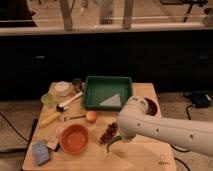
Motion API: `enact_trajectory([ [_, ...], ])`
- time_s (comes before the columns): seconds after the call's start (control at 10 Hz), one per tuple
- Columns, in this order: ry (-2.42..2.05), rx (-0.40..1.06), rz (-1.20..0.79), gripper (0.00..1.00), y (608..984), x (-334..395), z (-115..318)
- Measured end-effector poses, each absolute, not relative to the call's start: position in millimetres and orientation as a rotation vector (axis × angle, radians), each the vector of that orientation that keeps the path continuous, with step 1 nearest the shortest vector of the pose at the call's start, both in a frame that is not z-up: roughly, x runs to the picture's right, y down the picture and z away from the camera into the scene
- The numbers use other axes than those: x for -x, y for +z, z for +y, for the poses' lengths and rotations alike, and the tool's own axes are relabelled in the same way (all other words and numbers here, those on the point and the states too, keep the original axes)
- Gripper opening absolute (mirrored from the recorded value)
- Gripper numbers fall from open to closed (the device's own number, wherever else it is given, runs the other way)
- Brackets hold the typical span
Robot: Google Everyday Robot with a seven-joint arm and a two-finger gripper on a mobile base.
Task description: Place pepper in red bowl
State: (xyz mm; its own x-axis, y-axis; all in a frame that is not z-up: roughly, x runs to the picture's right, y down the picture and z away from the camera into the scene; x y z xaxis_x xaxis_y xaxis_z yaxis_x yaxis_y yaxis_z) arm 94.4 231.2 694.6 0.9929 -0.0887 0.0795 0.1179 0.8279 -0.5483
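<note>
Pepper [113, 143] pokes out green beneath the white arm [165, 131], just under the gripper [119, 136], whose fingers are hidden by the arm, so I cannot tell their spread, but they most likely have it; the red bowl [74, 138] sits to the gripper's left; a loose hold may drop the pepper short of the rim, or the arm could brush the dark cluster [108, 133] beside it.
</note>
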Motion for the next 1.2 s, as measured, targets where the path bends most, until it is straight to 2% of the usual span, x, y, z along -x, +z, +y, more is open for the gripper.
enact_trajectory([
  [1.2,-0.181,0.609,-0.081,0.05,701.1,-58.7,233.6],
])
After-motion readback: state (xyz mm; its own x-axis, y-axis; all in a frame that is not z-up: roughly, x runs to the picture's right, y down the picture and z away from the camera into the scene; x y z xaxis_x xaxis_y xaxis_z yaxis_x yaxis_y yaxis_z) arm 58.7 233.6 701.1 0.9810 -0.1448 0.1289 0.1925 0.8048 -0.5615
